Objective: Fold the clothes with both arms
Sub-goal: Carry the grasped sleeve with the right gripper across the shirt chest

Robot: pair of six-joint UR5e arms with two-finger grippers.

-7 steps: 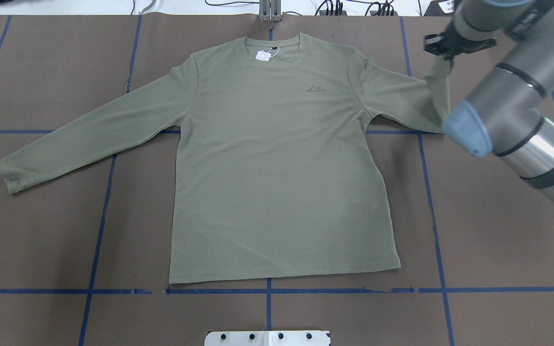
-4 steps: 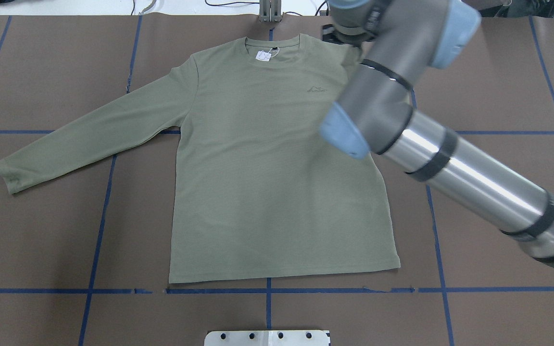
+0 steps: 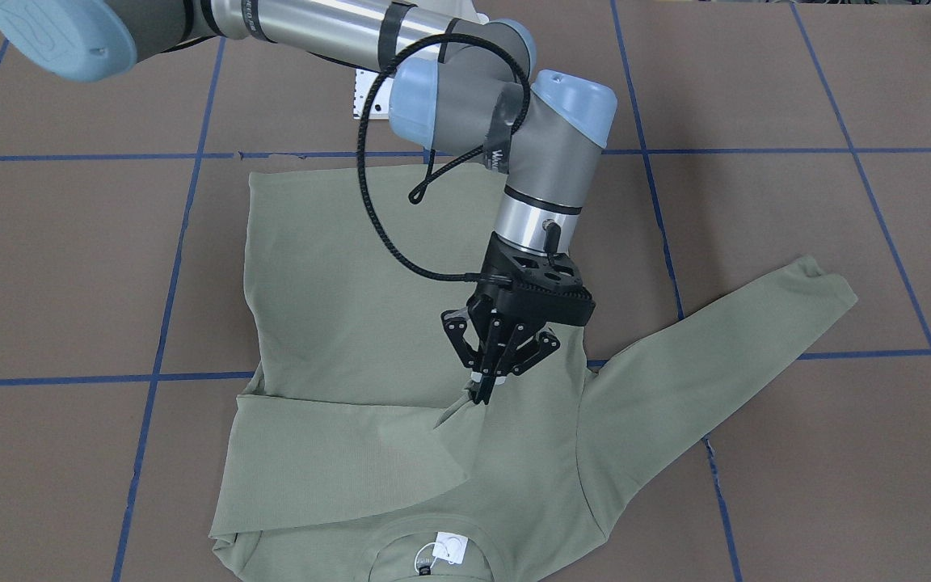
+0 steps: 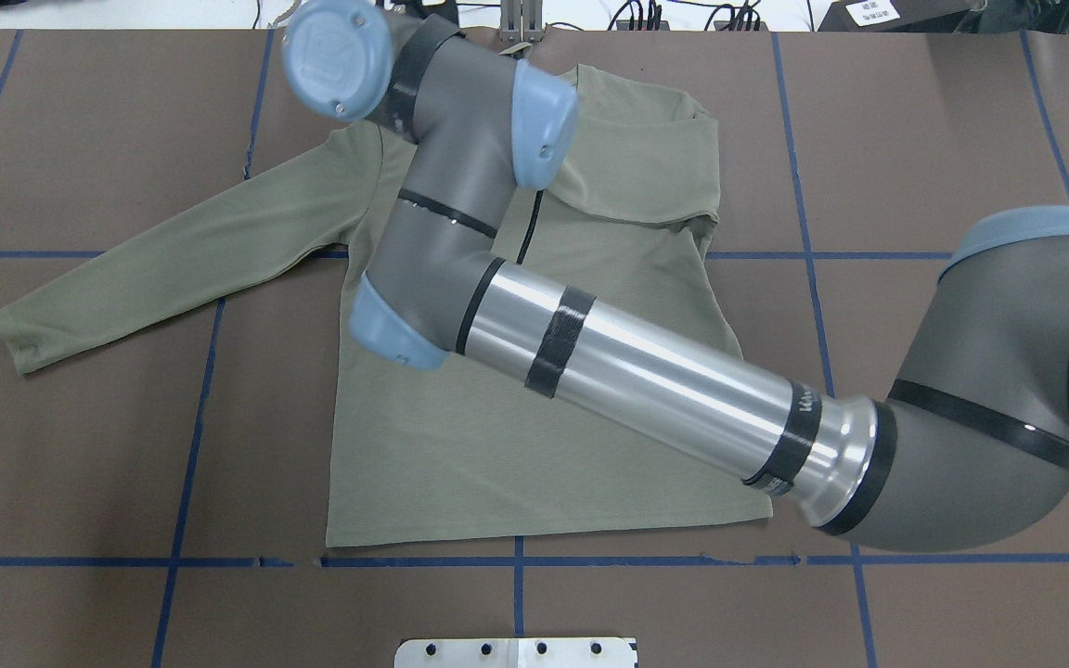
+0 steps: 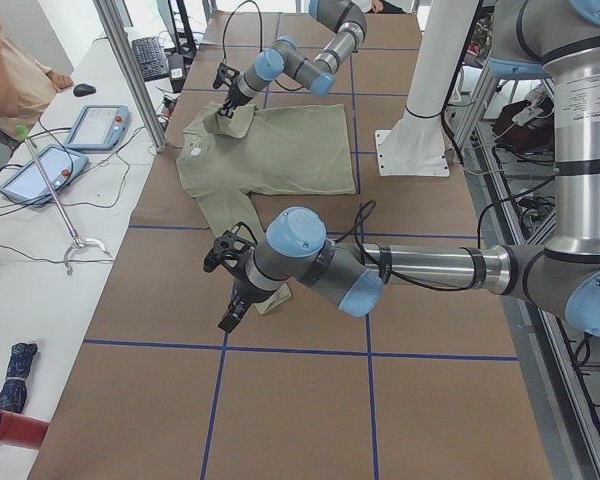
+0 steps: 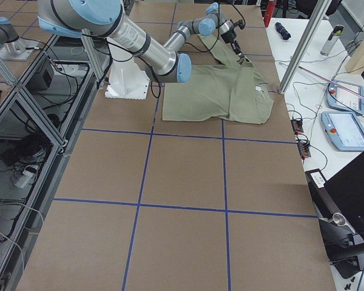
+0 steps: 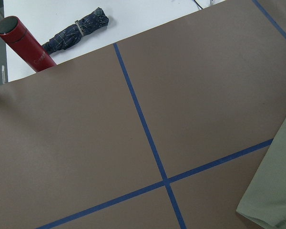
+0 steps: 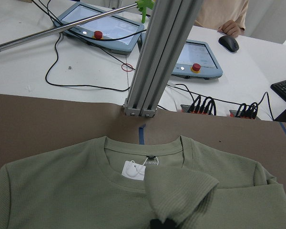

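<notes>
Brown-paper table (image 4: 961,139): I see it marked into squares by blue tape lines (image 4: 80,561).
Shirt (image 4: 497,464): sage-green, lying front up mid-table. In my overhead view the collar is at 12 o'clock and the hem at 6.
Left sleeve (image 4: 173,250): stretched flat out towards 8 o'clock.
Right sleeve (image 3: 336,453): folded over from the 2 o'clock shoulder, lying across the chest, with its cuff end lifted off the cloth.
Right arm (image 4: 646,371): reaches in from 4 o'clock, across the shirt body, to the upper chest.
Left arm (image 5: 420,268): I only get it in the left side view, high over the table by the left cuff.
Right gripper (image 3: 483,388): pointing down, fingers clenched on the right sleeve's cuff just below the collar.
Left gripper (image 5: 230,312): near the left cuff. I cannot tell whether it is released or clenched, but it touches nothing.
Neck tag (image 8: 136,170): white, inside the collar at 12 o'clock.
Red flask (image 7: 26,43) and folded umbrella (image 7: 78,29): side by side on the white bench, at 11 o'clock in my left wrist view.
</notes>
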